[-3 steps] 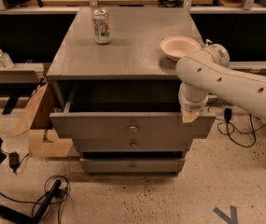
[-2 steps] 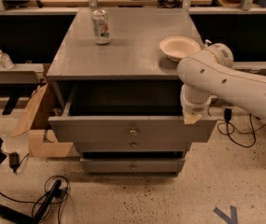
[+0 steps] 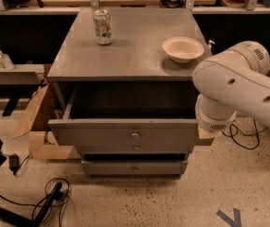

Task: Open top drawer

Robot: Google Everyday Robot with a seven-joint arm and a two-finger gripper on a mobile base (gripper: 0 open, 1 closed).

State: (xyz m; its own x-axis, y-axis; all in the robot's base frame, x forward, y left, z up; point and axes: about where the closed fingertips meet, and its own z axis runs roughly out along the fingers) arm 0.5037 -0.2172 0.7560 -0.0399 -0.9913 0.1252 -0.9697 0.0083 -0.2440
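Camera view
- Drawer [image 3: 120, 131] location: top slot of the cabinet [image 3: 125, 63], standing well out toward the camera, with the dark box open to view behind the front panel.
- Drawer axis: front panel long from picture-left to picture-right. Travel line square to it, toward the camera.
- Knob [image 3: 135, 135]: centre of the front panel, bare, nothing on it.
- Lower drawers [image 3: 134, 167]: two, beneath the top one, the bottom one drawn out a little.
- Gripper [image 3: 205, 134] location: at the right end of the front panel, low by its corner, mostly hidden under the wrist.
- Gripper state: cannot be told. Only a tan sliver visible at the panel corner.
- Key relation: drawer to picture-left of the gripper. Gripper at the panel's end and well apart from the knob. Touching or just beside, not separable here.
- Arm [image 3: 238, 84] pose: enters from picture-right, forearm sloping down toward the cabinet, wrist turned downward over the drawer's right corner.
- Task stage (judgement): largely done.
- Next move (judgement): any further pull straight toward the camera. Off-centre contact likely to skew the box in its slot.
- Cabinet top: can [image 3: 103, 26] at the back, bowl [image 3: 183, 48] at the right, near the arm.
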